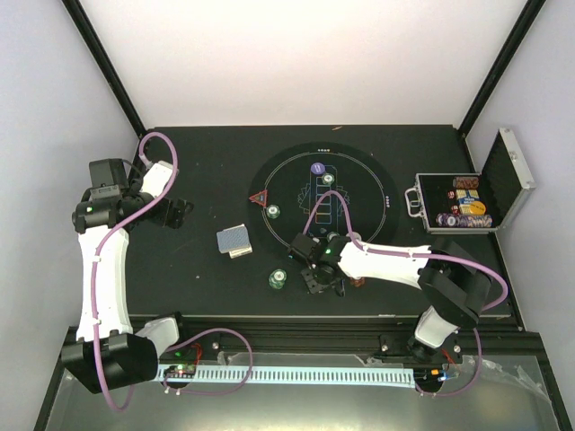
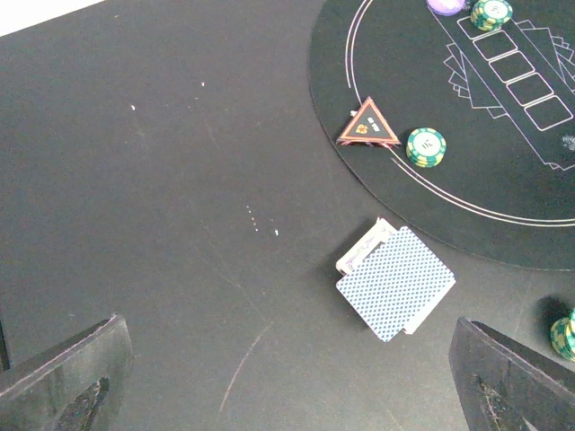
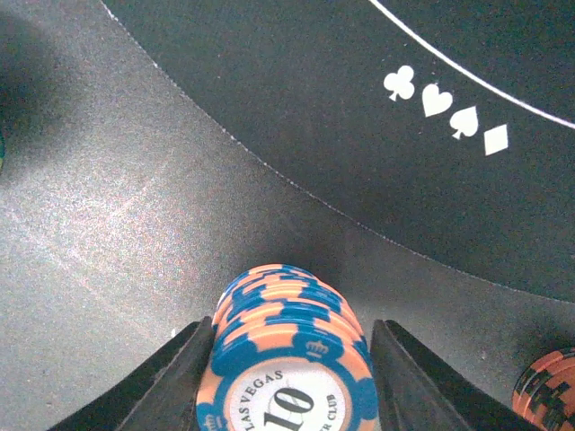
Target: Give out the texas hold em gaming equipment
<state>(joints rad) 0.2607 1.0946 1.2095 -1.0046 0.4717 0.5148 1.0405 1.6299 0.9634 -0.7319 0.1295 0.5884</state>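
Observation:
A stack of orange and blue poker chips (image 3: 286,355) stands on the table just outside the round mat's near edge. My right gripper (image 3: 292,386) is part open around it, one finger on each side. In the top view that gripper (image 1: 322,278) sits low by the mat's front rim. A deck of grey-blue backed cards (image 1: 235,241) lies left of the mat. Green chip stacks (image 1: 272,212) (image 1: 278,279), a red triangle marker (image 1: 259,197) and a purple button (image 1: 317,168) are laid out. My left gripper (image 2: 287,386) hangs open above the table, left of the cards (image 2: 395,283).
The open silver case (image 1: 454,202) with chips stands at the right. The black round mat (image 1: 359,180) fills the table's middle. A brown-red chip stack (image 3: 548,391) sits close to my right finger. Metal frame posts rise at the back corners.

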